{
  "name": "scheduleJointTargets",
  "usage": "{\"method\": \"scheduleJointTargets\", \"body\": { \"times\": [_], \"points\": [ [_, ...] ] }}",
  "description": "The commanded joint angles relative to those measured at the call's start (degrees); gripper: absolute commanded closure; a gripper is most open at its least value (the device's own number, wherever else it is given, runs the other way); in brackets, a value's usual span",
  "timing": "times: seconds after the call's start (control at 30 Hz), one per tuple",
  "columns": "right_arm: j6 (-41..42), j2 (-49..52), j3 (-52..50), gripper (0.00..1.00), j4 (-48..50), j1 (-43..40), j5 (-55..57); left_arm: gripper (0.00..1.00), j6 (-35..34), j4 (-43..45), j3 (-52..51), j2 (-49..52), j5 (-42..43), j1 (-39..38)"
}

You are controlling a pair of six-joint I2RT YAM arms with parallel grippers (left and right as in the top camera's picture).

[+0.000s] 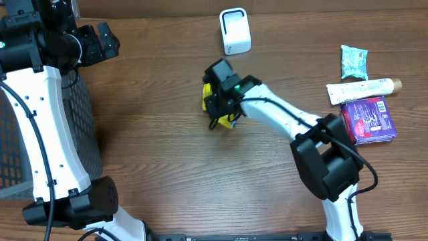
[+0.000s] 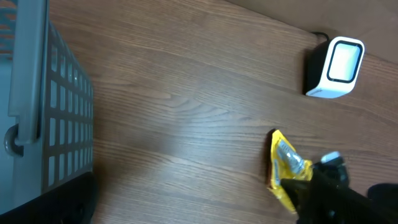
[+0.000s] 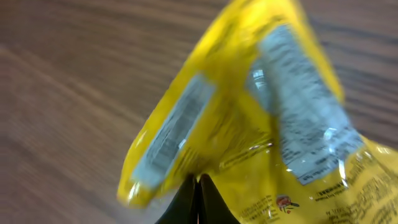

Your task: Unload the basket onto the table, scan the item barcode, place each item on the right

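The right gripper (image 3: 198, 186) has its jaws clamped on the edge of a crinkled, glossy yellow pouch (image 3: 249, 124) at mid-bench, near the rounded white scanner (image 1: 235, 31). The left gripper (image 1: 105, 39) has its jaws apart and empty, by a grey lattice basket (image 2: 68, 118) on the wood-grain bench (image 1: 154, 147).

1. Overhead view: even, diffuse light; only soft, short shadows lie on the counter (image 1: 167, 154).
2. Left wrist view: sharp focus; the scanner (image 2: 336, 65) face shows bright white.
3. Right wrist view: yellow packet (image 3: 249, 124) blurred, with foil glare.
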Motion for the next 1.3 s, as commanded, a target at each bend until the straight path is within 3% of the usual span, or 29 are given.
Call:
{"method": "scheduleJointTargets", "body": {
  "times": [0.0, 0.47, 0.83, 1.27],
  "points": [
    [1.2, 2.0, -1.7, 0.96, 1.6, 1.8, 0.6, 0.01, -0.4, 0.2, 0.7, -0.1, 0.5, -0.1],
    [2.1, 5.2, -1.2, 0.96, 2.2, 1.9, 0.9, 0.00, -0.4, 0.2, 0.7, -0.1, 0.5, -0.1],
    [2.1, -6.4, 0.9, 0.96, 0.7, 1.1, 5.4, 0.01, -0.4, 0.2, 0.7, -0.1, 0.5, -0.1],
    [2.1, -3.7, 0.9, 0.96, 9.0, -1.3, 8.6, 0.01, -0.4, 0.2, 0.7, -0.1, 0.5, -0.1]
  ]
}}
